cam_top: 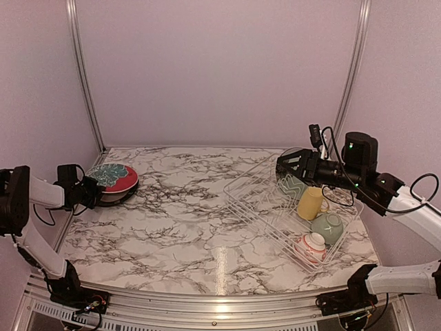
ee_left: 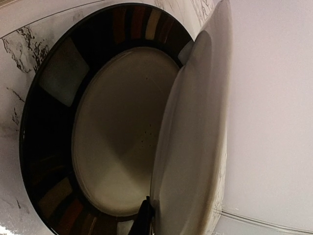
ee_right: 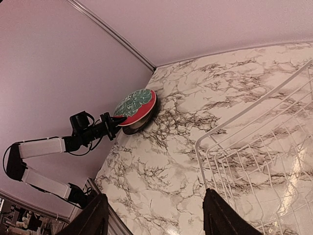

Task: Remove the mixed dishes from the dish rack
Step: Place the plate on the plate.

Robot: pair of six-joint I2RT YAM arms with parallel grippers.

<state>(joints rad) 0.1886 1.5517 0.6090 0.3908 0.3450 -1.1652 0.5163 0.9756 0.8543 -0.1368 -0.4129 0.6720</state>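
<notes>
A: Step in hand?

B: Setting down the second plate, by my reading. Left gripper (cam_top: 91, 189) is closed on the rim of the floral plate (cam_top: 110, 176). That plate tilts over the black-rimmed plate (ee_left: 49, 122), which lies flat at the left edge of the table (cam_top: 179, 221). The lower edge looks to rest on it; contact not certain.

A: Right side?

B: Right gripper (ee_right: 155, 196) is spread wide, nothing between the fingers. It hangs at the far end of the rack (cam_top: 251, 200), just above the pale green plate (cam_top: 295, 186) standing in the prongs.

A: Rest of the rack?

B: Yellow mug (cam_top: 311, 203) in the middle, green bowl (cam_top: 328, 227) nearer, small patterned bowl (cam_top: 311, 247) at the near end. Four pieces to go; roughly a third done.

A: Next move?

B: Left: lower the plate flat, open, back off without dragging the stack. Right: drop onto the green plate's top edge, a finger on either side, and lift straight up clear of the prongs. The rim is thin and glazed, so likely slippery. The mug sits just beside it, leaving little room.
</notes>
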